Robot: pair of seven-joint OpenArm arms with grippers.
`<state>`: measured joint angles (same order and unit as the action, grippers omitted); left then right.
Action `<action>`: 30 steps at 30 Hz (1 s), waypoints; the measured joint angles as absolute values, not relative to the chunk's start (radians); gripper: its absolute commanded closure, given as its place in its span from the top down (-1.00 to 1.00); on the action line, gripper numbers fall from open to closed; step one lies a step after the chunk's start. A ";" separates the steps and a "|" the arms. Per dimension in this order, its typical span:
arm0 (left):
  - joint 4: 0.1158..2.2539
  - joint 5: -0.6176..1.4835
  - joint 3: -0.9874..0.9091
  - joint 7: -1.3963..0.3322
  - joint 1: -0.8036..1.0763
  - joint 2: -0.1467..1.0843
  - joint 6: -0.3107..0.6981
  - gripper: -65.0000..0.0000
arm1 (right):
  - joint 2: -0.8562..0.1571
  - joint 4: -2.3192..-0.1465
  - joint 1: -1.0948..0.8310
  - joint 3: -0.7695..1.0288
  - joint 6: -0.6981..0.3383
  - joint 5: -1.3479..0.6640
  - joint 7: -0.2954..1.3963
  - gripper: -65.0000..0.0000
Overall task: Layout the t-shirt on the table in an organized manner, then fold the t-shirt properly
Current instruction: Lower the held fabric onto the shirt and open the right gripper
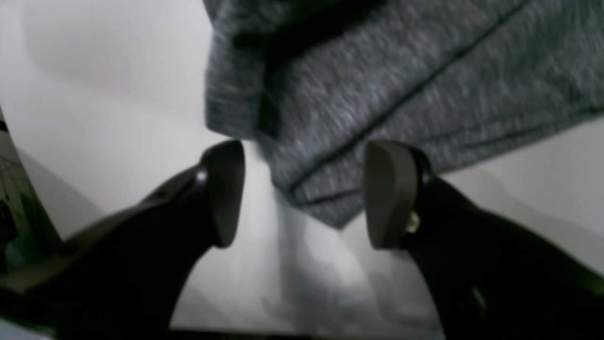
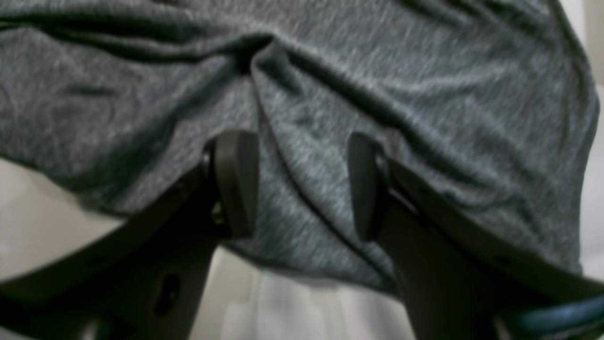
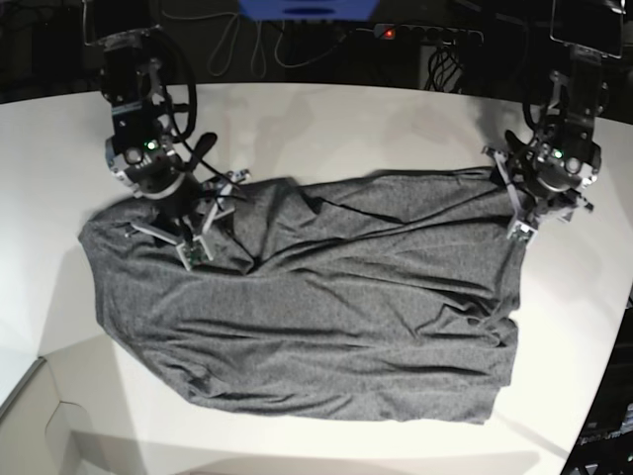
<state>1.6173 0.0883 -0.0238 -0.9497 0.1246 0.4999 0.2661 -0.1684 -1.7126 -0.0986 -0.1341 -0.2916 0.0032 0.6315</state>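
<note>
Base view shows the t-shirt [image 3: 316, 307] spread across the white surface [image 3: 326, 119], wrinkled, with folds running from its upper left corner toward the middle. Its long edges run roughly left to right, and the lower edge slants down toward the right.

On the left of that view, the right claw [image 3: 198, 233] sits over the shirt's upper left part, its arm reaching down from the far edge. On the right of that view, the left claw [image 3: 519, 203] is at the shirt's upper right corner, just at the cloth's edge.

Right wrist view: the right claw [image 2: 302, 184] has its 2 pads [image 2: 236, 184] standing wide apart, with grey knit [image 2: 302, 94] filling the space between and beyond them. Nothing is pinched; a ridge of fabric rises just above the gap.

Left wrist view: the left claw [image 1: 304, 193] is likewise wide, its 2 pads [image 1: 226, 193] well apart. A corner of the shirt [image 1: 377, 94], with a stitched hem line, hangs into the gap between them without being clamped. Bare white surface [image 1: 94, 118] shows beneath and to either side. Both wrist pictures are somewhat blurred.
</note>
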 measured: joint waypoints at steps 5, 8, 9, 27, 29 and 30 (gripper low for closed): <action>1.598 0.090 -0.011 -0.937 0.125 0.496 0.266 0.11 | -0.168 -1.728 -0.105 -0.135 -0.291 0.003 0.627 -0.05; 1.580 0.090 -0.011 -0.925 0.125 0.497 0.266 -0.12 | -0.169 -1.728 -0.109 -0.135 -0.291 0.002 0.627 -0.05; 1.575 0.090 -0.011 -0.917 0.124 0.498 0.266 -0.19 | -0.169 -1.728 -0.109 -0.135 -0.292 0.003 0.628 -0.05; 1.573 0.090 -0.017 -0.934 0.125 0.498 0.266 -0.99 | -0.169 -1.728 -0.109 -0.135 -0.292 0.003 0.628 -0.05; 1.573 0.090 -0.017 -0.934 0.125 0.498 0.266 -0.99 | -0.169 -1.728 -0.109 -0.135 -0.292 0.003 0.628 -0.05; 1.573 0.090 -0.017 -0.934 0.125 0.498 0.266 -0.99 | -0.169 -1.728 -0.109 -0.135 -0.292 0.003 0.628 -0.05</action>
<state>1.5726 0.0898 -0.0170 -0.9340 0.1246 0.4980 0.2661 -0.1688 -1.7283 -0.1093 -0.1349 -0.2916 0.0029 0.6277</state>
